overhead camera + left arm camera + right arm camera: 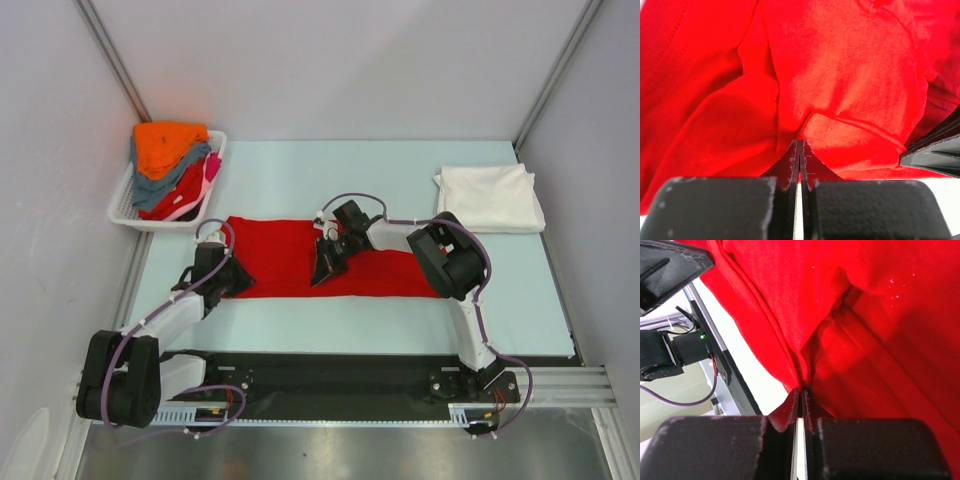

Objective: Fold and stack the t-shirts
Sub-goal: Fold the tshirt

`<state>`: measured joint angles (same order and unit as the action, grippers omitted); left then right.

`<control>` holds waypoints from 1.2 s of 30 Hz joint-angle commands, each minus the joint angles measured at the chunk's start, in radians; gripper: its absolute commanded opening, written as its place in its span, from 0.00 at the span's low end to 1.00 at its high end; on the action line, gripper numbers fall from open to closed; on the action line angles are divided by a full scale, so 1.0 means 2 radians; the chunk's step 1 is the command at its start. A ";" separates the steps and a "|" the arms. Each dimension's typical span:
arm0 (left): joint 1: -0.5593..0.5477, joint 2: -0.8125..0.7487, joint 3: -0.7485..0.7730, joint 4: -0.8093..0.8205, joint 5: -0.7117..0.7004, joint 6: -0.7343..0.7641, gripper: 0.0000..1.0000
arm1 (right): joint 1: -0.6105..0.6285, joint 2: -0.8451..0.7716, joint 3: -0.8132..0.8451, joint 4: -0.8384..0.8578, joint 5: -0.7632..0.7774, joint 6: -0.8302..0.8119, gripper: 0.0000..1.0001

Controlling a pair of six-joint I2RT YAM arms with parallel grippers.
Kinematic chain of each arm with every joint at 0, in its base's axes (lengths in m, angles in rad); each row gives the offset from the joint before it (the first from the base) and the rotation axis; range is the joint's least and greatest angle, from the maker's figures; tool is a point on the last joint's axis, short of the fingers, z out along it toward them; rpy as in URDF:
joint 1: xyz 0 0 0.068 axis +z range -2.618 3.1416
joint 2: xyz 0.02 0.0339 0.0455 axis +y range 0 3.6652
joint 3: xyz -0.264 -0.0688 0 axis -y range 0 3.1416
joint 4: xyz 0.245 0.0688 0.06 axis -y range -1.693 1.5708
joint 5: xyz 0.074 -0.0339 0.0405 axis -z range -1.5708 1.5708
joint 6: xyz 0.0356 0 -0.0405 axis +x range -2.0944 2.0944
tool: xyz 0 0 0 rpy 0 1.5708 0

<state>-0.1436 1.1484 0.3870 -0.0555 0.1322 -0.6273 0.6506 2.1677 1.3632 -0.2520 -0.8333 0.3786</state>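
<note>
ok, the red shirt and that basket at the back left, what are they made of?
Red shirt: looks like matte woven or knit cloth, with soft creases and stitched hems visible in the wrist views. Basket: probably glossy white moulded plastic, judging by its rigid mesh walls.

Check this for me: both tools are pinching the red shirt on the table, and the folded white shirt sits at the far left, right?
Not quite. The folded white shirt lies at the far right, as the top view shows. Both the left tool and right tool do pinch the red shirt.
</note>
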 commanded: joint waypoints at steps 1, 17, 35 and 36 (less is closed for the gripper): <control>0.001 -0.023 0.005 -0.009 -0.024 0.006 0.00 | 0.001 -0.002 0.016 -0.026 0.008 -0.011 0.06; 0.014 -0.075 -0.018 -0.023 -0.006 0.016 0.00 | 0.032 -0.033 0.034 -0.078 0.043 -0.060 0.17; 0.012 -0.164 -0.049 -0.049 0.037 -0.023 0.29 | 0.047 -0.112 0.049 -0.103 0.089 -0.067 0.46; 0.012 -0.171 -0.049 -0.050 0.030 -0.028 0.30 | 0.046 -0.114 0.051 -0.098 0.089 -0.064 0.47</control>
<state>-0.1242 0.8577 0.2897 -0.1497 0.1890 -0.6552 0.7479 2.0090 1.4139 -0.4534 -0.6846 0.2501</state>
